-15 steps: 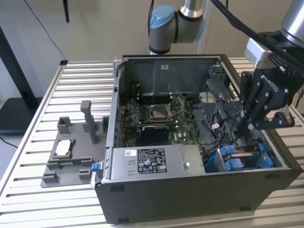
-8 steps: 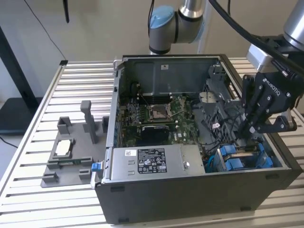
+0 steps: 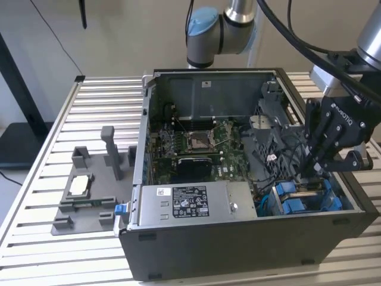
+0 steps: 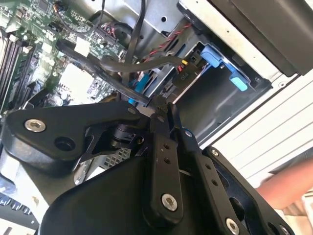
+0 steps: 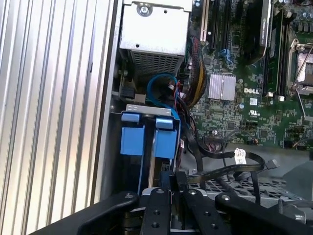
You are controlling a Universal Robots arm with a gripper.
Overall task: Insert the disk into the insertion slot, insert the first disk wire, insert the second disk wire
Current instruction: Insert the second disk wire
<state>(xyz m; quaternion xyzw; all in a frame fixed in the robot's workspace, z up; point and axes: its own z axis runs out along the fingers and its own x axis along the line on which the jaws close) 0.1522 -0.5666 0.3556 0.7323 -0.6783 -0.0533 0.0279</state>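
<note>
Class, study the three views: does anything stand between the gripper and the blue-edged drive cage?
Yes, loose wiring. In the second wrist view a black cable arcs across the gap between the gripper and the drive cage. The gripper itself is shut on another, white-tagged black cable. Nothing else visibly intervenes.

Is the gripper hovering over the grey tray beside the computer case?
No, in the exterior view the gripper is inside the computer case by the blue drive carriers, apart from the grey tray outside it.
</note>
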